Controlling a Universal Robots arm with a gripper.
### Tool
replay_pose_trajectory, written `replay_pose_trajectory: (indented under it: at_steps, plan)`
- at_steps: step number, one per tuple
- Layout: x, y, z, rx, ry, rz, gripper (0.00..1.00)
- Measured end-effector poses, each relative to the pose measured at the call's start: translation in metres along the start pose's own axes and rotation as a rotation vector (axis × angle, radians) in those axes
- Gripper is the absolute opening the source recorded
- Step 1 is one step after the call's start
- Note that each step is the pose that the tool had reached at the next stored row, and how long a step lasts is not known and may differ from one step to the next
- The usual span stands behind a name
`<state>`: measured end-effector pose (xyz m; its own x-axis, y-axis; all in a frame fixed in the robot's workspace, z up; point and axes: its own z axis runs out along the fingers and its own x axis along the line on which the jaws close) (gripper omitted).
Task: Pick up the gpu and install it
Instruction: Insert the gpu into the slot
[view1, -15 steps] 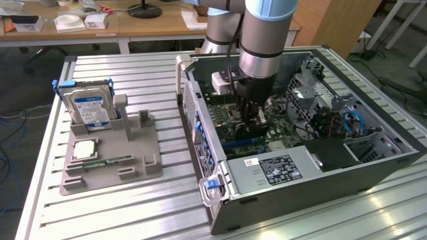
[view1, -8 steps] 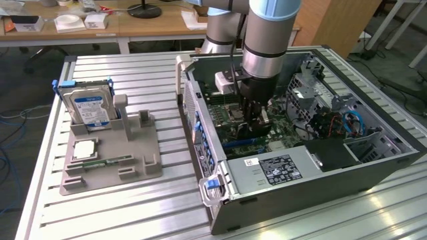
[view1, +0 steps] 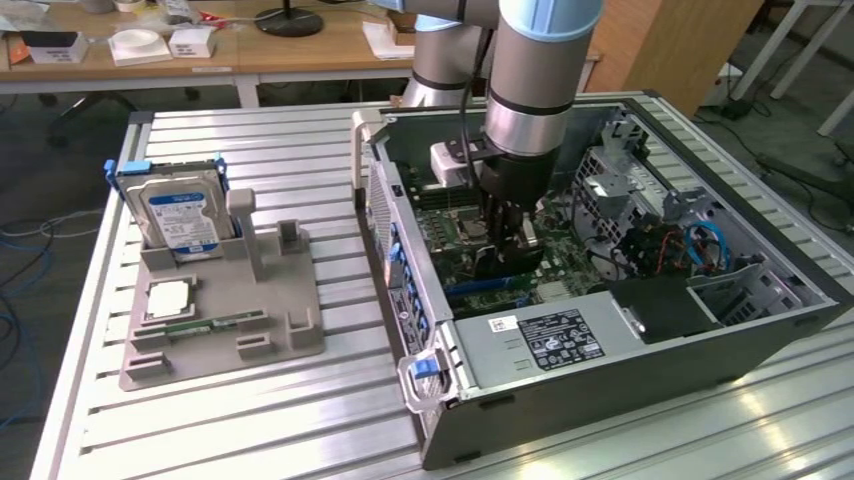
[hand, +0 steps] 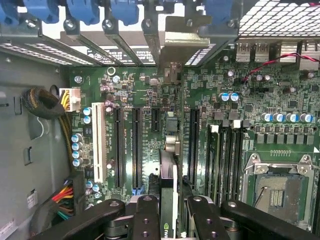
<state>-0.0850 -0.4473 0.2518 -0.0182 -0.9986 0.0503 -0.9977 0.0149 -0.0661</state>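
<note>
In the wrist view we see the gpu (hand: 167, 185) edge-on: a thin dark card with a silvery end piece, its near end cut off. The tool (hand: 173, 202) grips it between black jointed fingers, above the green motherboard (hand: 135, 90) inside the open metal case (view1: 627, 385). We cannot tell whether the card touches a slot. The case stands on a ribbed aluminium tabletop (view1: 267, 420), with wooden desks (view1: 307, 55) behind it.
</note>
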Motion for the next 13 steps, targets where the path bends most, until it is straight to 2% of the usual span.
replay_pose_trajectory:
  at_steps: [13]
  plan:
    - [0.0004, 0.0017, -0.0001, -0.0001, 0.0001, 0.001, 0.26]
